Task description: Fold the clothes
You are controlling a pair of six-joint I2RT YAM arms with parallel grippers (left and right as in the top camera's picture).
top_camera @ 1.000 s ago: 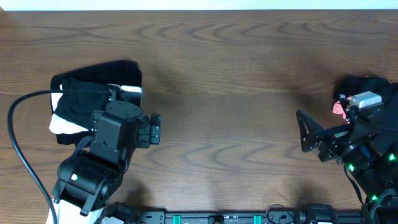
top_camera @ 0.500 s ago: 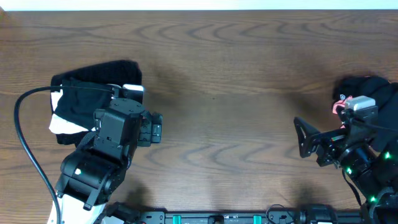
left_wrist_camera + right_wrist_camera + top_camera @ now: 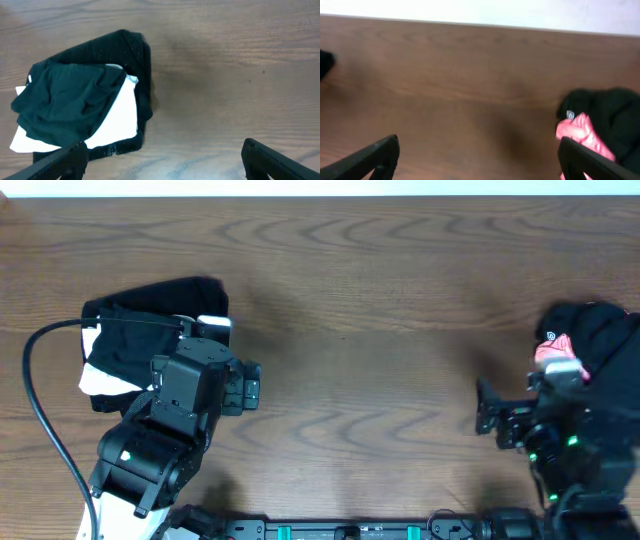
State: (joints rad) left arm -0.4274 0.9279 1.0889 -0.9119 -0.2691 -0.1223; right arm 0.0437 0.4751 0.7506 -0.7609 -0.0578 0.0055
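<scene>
A stack of folded clothes [image 3: 150, 340], black and dark green on a white piece, lies at the table's left; the left wrist view shows it too [image 3: 80, 100]. A crumpled black garment with a pink lining [image 3: 590, 340] lies at the right edge, and also shows in the right wrist view [image 3: 600, 125]. My left gripper [image 3: 245, 388] is open and empty, just right of the stack [image 3: 162, 160]. My right gripper [image 3: 490, 420] is open and empty, left of the black and pink garment [image 3: 480, 160].
The brown wooden table [image 3: 370, 310] stretches between the two piles. A black cable [image 3: 35, 410] loops around the left arm. The table's far edge meets a white wall [image 3: 470, 10].
My right arm has drawn back toward the front edge and its gripper has turned lower. The left arm has hardly moved. The clothes have not moved.
</scene>
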